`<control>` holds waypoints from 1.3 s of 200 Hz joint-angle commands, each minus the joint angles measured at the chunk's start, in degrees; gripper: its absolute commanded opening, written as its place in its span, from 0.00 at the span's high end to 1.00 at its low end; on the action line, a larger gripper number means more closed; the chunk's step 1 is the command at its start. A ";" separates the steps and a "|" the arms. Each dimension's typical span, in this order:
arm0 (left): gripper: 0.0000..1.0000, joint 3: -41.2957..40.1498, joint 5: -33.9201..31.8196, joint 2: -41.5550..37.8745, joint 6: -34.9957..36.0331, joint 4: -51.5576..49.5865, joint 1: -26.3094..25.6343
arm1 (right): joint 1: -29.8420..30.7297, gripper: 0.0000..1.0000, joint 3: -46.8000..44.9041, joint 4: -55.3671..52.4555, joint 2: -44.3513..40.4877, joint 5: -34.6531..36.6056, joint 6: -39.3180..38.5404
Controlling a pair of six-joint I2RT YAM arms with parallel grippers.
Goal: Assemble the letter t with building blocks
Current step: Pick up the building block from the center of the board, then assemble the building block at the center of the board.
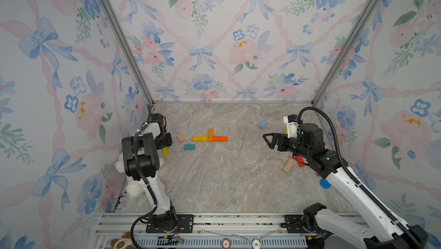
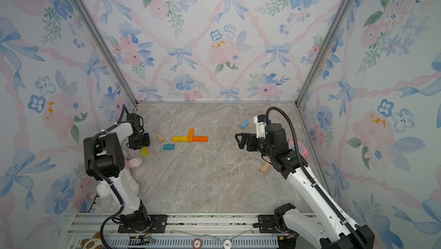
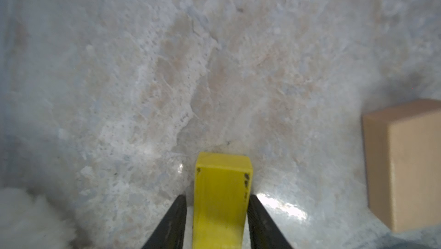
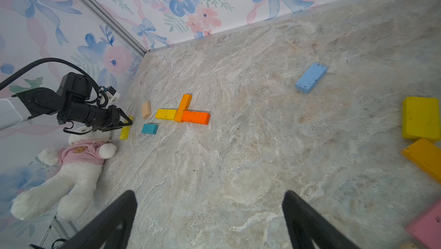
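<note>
The small yellow wooden block (image 3: pixel 222 200) lies flat on the marble-pattern table (image 1: pixel 226 178), close to its left edge. The left gripper (image 3: pixel 216 196) is low over it, with its black fingers (image 3: pixel 260 216) on both sides of the block. One finger touches the block. At the other a thin strip of table seems to show, so I cannot tell if the grip is complete.

Just beside it lie a teal block (image 1: pixel 189 146) and a bare wood block (image 1: pixel 180 137). Near the table's middle, toward the far edge, a golden yellow block (image 1: pixel 200 138) and a red-orange block (image 1: pixel 220 138) form one line, with an orange block (image 1: pixel 210 135) crosswise between them. A light blue block (image 1: pixel 263 124) lies apart, toward the far right corner.

The right gripper (image 4: pixel 208 192) hovers over the right side, jaws spread wide, holding nothing.

A white plush toy in a pink shirt (image 4: pixel 78 164) lies at the left edge.
</note>
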 commanded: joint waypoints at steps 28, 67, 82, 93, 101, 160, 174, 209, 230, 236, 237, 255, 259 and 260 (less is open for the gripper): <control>0.77 -1.64 4.90 -0.13 0.28 0.35 1.22 | -0.34 0.02 0.09 -0.25 -1.90 0.02 0.30; 0.86 -1.21 7.47 -9.33 0.30 0.98 -0.39 | -0.80 0.00 0.57 -2.81 -0.99 2.43 -1.82; 0.88 -1.65 8.56 -13.24 0.27 0.91 -1.62 | -1.59 0.00 0.90 -4.27 -0.40 2.38 -2.51; 0.88 -2.13 9.10 -15.94 0.60 0.91 -3.08 | -1.96 0.00 0.67 -4.35 -0.73 2.48 -2.71; 0.89 -2.60 9.51 -17.77 0.57 0.83 -4.10 | -2.23 0.00 0.54 -4.35 -1.01 2.50 -2.57; 0.89 -7.57 11.15 -30.18 -5.05 0.73 -18.74 | -3.11 0.00 0.60 -5.37 -2.20 2.85 -2.73; 0.89 -9.40 11.34 -32.46 -7.13 0.71 -22.47 | -3.12 0.00 0.54 -5.25 -2.15 2.76 -2.47; 0.89 -15.03 8.67 -36.86 -12.87 0.78 -33.31 | -3.12 0.00 0.97 -4.74 -1.46 2.15 -2.44; 0.89 -18.39 8.90 -36.98 -16.47 0.82 -37.24 | -3.08 0.00 0.75 -4.56 -1.25 2.15 -2.51; 0.89 -18.94 8.26 -36.80 -16.75 0.78 -38.44 | -3.12 0.00 0.71 -4.35 -1.18 2.07 -2.48; 0.89 -18.99 8.13 -36.77 -16.76 0.76 -38.63 | -3.12 0.00 0.66 -4.36 -1.18 2.06 -2.47; 0.89 -20.16 7.94 -35.91 -18.62 0.82 -40.23 | -3.12 0.00 0.31 -4.02 -1.02 1.68 -2.42; 0.89 -20.31 8.35 -35.66 -18.92 0.78 -40.26 | -3.13 0.00 0.39 -4.02 -0.94 1.58 -2.39; 0.89 -20.42 8.39 -35.59 -18.94 0.76 -40.25 | -3.12 0.00 0.33 -4.07 -0.93 1.55 -2.43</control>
